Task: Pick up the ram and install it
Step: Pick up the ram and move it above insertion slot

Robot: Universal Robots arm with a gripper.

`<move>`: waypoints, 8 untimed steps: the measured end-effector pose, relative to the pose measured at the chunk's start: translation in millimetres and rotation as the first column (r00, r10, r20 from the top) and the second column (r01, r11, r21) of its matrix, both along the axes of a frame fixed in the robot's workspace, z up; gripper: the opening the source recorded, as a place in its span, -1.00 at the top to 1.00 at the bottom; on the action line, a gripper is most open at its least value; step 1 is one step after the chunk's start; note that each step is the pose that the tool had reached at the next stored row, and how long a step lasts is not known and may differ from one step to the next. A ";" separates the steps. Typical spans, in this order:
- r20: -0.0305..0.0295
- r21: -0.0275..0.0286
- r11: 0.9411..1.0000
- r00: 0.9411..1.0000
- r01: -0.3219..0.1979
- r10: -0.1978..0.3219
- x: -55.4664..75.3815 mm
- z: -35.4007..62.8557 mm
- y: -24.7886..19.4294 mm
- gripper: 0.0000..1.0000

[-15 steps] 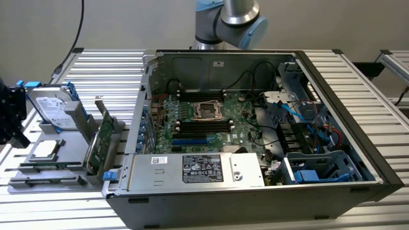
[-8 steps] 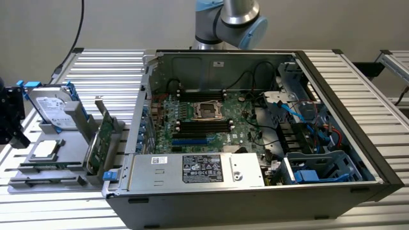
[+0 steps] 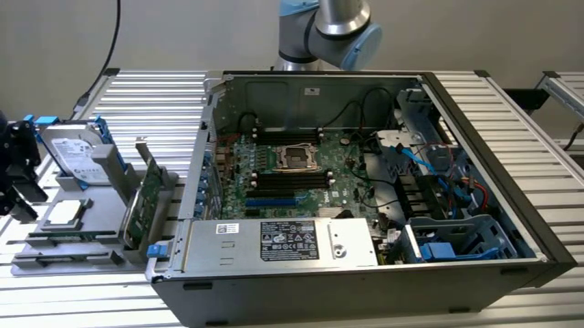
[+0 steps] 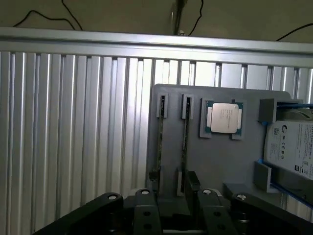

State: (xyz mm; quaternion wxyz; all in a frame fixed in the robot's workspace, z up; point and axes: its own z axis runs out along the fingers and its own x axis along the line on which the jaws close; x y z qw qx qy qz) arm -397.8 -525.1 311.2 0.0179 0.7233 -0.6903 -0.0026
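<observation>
Two ram sticks stand on edge in slots of the grey holder tray [image 4: 215, 161]: one ram stick [image 4: 160, 142] and a second [image 4: 185, 142] beside it. They also appear as thin green strips [image 3: 68, 238] at the tray's front in the exterior view. My gripper [image 4: 173, 182] is open over their near ends, one black finger [image 4: 154, 177] by the first stick and the other finger [image 4: 193, 179] just past the second. It holds nothing. In the exterior view the gripper [image 3: 14, 174] is at the far left, beside the tray. Black memory slots [image 3: 290, 181] lie on the motherboard inside the open case.
On the tray sit a square silver processor [image 4: 224, 119], a hard drive [image 4: 293, 147] in blue rails, and a tall green expansion card [image 3: 141, 205]. The open computer case [image 3: 474, 171] with cables, drive cage and power supply [image 3: 283, 240] stands to the exterior view's right on the slatted aluminium table [image 3: 155, 102].
</observation>
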 end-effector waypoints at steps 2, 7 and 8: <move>0.001 0.000 1.000 1.000 0.001 -0.001 -0.2 -3.8 0.0 0.28; 0.003 -0.002 1.000 1.000 0.004 -0.004 -1.3 -12.9 0.0 0.28; 0.003 -0.002 1.000 1.000 0.005 -0.005 -1.7 -14.8 0.0 0.28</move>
